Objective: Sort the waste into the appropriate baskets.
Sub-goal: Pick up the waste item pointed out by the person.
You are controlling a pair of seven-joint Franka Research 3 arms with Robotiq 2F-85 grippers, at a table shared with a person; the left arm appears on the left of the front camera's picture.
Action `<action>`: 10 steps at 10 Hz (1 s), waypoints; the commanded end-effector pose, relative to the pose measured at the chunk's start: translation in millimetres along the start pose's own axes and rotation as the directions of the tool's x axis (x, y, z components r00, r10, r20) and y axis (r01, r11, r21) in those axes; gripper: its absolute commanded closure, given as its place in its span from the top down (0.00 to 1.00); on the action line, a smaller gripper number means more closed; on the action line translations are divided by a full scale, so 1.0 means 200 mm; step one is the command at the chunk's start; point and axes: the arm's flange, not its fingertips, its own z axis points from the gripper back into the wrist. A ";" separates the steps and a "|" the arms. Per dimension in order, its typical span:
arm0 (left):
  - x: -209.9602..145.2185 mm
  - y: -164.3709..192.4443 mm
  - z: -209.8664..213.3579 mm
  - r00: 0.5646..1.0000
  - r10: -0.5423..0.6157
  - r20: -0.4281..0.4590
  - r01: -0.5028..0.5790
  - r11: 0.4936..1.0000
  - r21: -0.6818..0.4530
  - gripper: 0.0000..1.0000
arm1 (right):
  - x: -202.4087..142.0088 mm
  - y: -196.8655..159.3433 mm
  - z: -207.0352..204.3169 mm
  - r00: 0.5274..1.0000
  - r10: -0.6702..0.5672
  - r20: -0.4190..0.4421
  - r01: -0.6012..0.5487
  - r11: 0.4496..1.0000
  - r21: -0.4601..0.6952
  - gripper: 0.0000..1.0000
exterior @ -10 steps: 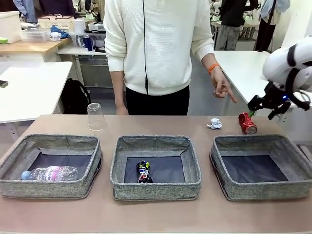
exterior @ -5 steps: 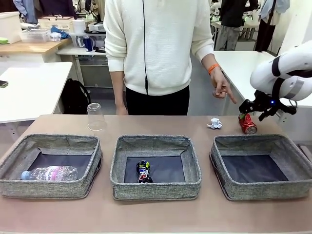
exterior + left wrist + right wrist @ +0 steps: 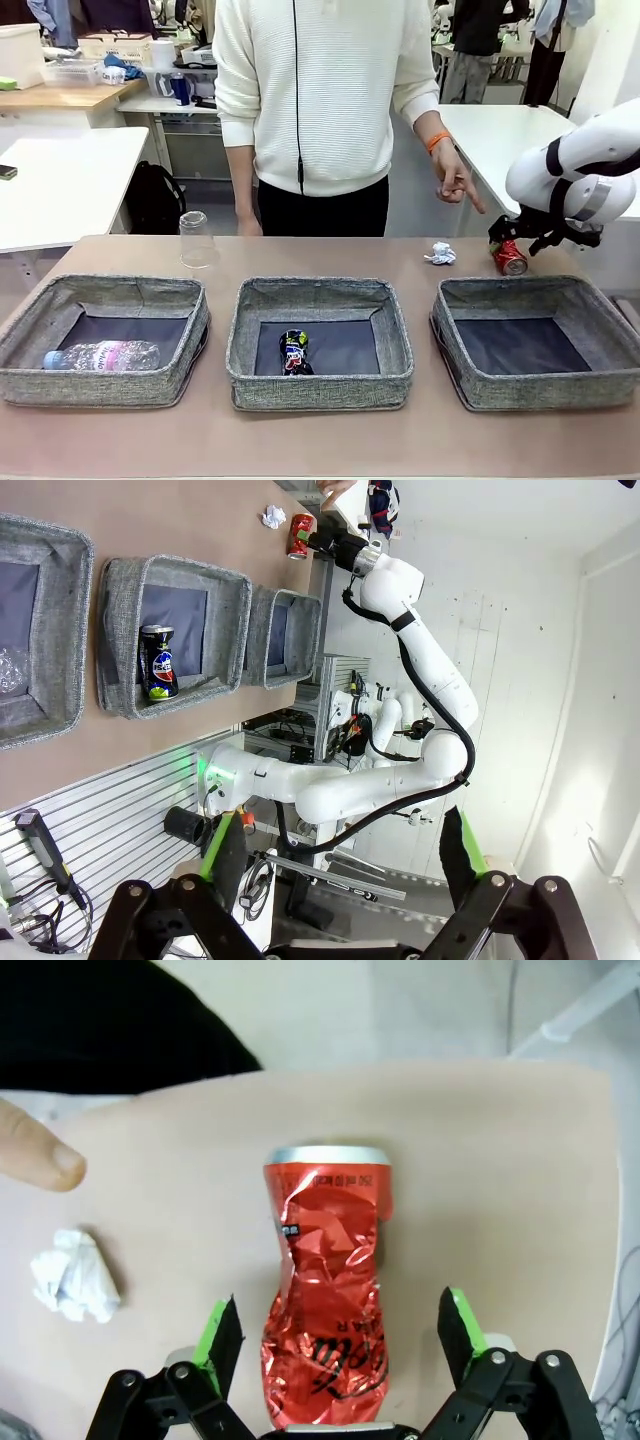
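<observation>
A crushed red can (image 3: 509,256) lies on the table behind the right basket (image 3: 540,392). My right gripper (image 3: 512,238) hangs over it, open, with its green pads on either side of the can (image 3: 325,1290) and not touching it. A crumpled paper ball (image 3: 439,253) lies just left of the can. The clear cup (image 3: 196,240) stands upside down behind the left basket (image 3: 100,388), which holds the bottle (image 3: 105,355). A dark can (image 3: 293,352) lies in the middle basket (image 3: 320,390). My left gripper (image 3: 340,850) is open and empty, far off to the side.
The person stands at the far edge, one hand (image 3: 456,184) pointing down toward the red can; a fingertip (image 3: 35,1155) shows near the paper ball (image 3: 75,1275). The table's far edge runs close behind the can.
My right gripper has come down and to the left, from beside the table edge to over the red can. The waste and the person's hand have stayed put.
</observation>
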 end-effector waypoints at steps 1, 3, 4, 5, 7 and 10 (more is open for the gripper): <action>-0.01 0.00 0.02 1.000 -0.018 -0.009 0.018 1.000 0.005 1.00 | 0.03 -0.01 0.01 1.000 0.011 0.019 -0.010 0.999 -0.040 1.00; -0.01 0.00 0.02 1.000 -0.018 -0.009 0.018 1.000 0.005 1.00 | 0.02 -0.01 0.01 1.000 0.021 0.021 -0.020 0.999 -0.047 1.00; -0.01 0.00 0.02 1.000 -0.018 -0.009 0.018 1.000 0.005 1.00 | 0.01 -0.01 0.01 0.999 0.024 0.026 -0.022 0.999 -0.049 1.00; -0.01 0.00 0.02 1.000 -0.018 -0.009 0.018 1.000 0.005 1.00 | 0.01 0.00 0.01 0.999 0.025 0.034 -0.023 0.998 -0.050 1.00; -0.01 0.00 0.02 1.000 -0.018 -0.009 0.018 1.000 0.005 1.00 | 0.01 0.03 0.01 0.999 0.018 0.044 -0.017 0.999 -0.030 0.43; -0.01 0.00 0.02 1.000 -0.018 -0.009 0.018 1.000 0.005 1.00 | 0.00 0.04 0.00 1.000 0.012 0.020 -0.012 1.000 -0.027 0.00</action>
